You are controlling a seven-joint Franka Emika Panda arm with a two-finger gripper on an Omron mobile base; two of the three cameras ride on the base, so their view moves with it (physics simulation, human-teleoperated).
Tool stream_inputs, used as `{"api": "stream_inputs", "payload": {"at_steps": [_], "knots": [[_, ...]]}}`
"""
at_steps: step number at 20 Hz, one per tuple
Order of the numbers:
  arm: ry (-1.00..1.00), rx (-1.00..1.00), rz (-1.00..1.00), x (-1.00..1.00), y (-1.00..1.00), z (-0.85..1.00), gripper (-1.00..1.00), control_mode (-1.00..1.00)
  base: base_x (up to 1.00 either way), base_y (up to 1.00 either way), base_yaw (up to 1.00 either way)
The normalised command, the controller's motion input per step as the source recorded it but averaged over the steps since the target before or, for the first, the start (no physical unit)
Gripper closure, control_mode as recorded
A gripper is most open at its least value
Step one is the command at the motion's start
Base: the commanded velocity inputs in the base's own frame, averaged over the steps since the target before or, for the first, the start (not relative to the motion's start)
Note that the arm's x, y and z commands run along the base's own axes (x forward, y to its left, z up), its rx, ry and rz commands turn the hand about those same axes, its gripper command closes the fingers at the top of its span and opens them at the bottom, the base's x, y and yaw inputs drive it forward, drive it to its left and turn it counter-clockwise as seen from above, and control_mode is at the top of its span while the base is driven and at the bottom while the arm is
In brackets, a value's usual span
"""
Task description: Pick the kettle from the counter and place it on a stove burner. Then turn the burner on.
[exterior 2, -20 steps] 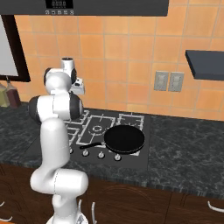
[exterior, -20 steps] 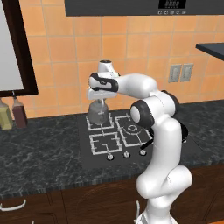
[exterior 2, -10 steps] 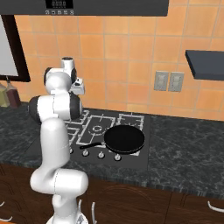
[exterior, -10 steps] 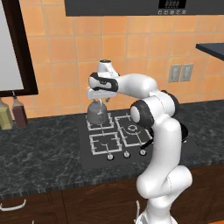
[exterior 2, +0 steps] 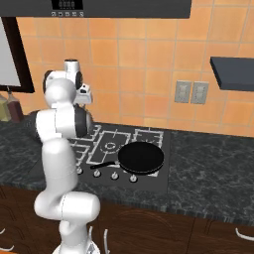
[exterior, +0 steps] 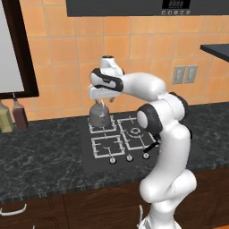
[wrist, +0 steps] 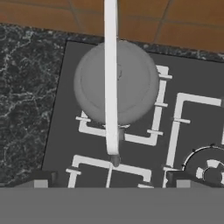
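Observation:
The dull-grey kettle [exterior: 99,117] stands upright on the rear-left stove burner [exterior: 112,127] of the black cooktop. My gripper [exterior: 101,101] hangs straight above it, pointing down, open. In the hand view the kettle's round lid [wrist: 133,83] lies over the square pale grate [wrist: 160,104], and its thin arched handle [wrist: 110,65] runs up the middle of the picture. My two fingertips [wrist: 42,177] stand wide apart at the bottom, one on each side of the handle, touching nothing. The dark counter [exterior: 40,152] stretches to the left of the cooktop.
A black frying pan [exterior 2: 141,158] sits on the cooktop's right side with its handle pointing left. Four knobs [exterior: 129,158] line the cooktop's front edge. A yellow-green and a dark red bottle stand at the far left by the tiled wall. The ringed centre grate [wrist: 209,166] is beside the kettle.
The jaws have spread apart and let go of the kettle's handle. The kettle stays on the rear-left grate and the arm has hardly moved.

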Motion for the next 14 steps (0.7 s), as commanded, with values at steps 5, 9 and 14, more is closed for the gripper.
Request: {"api": "stream_inputs", "payload": {"at_steps": [5, 9, 14], "knots": [[0.00, 0.00, -0.04, -1.00, -0.18, -0.03, -1.00, -1.00, 0.00, 0.00, 0.00], [0.00, 0.00, -0.09, -1.00, -0.39, -0.27, -1.00, -1.00, 0.00, 0.00, 0.00], [0.00, 0.00, -0.11, -1.00, -0.41, -0.17, -1.00, -1.00, 0.00, 0.00, 0.00]]}}
